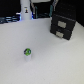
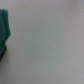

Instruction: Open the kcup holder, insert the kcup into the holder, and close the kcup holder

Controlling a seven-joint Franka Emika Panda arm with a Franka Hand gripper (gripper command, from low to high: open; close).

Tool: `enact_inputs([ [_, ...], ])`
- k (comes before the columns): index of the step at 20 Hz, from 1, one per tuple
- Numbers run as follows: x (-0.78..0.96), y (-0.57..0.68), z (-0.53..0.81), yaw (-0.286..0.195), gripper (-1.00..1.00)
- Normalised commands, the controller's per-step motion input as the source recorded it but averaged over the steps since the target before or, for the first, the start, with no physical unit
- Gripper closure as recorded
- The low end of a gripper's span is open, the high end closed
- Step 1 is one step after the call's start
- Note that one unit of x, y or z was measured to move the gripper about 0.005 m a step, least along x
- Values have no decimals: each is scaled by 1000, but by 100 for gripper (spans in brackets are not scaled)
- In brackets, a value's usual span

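Standing closed, kcup holder point(image 1: 63, 26) far right in exterior view; kcup point(image 1: 28, 52) well apart, upright; gripper partly seen, state undeterminable.

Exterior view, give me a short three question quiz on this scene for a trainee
1. True or false: the kcup holder has its tray pulled out.
2. Where is the kcup? A) inside the holder B) standing alone on the white table C) on top of the holder
3. Fill in: the kcup's top is ____.

Key: 1 false, the front looks shut. 2 B, apart from the holder, toward the exterior view's left. 3 green.
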Motion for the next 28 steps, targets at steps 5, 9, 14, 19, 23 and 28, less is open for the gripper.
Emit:
enact_inputs([
  [5, -240, 433, 62, -161, -100],
  [9, -324, 593, 17, -190, -100],
  [14, -360, 602, 6, -183, -100],
  [19, -352, 607, -60, -183, -100],
  [23, -335, 602, -103, -181, -100],
  [28, -338, 634, -139, -173, -100],
])
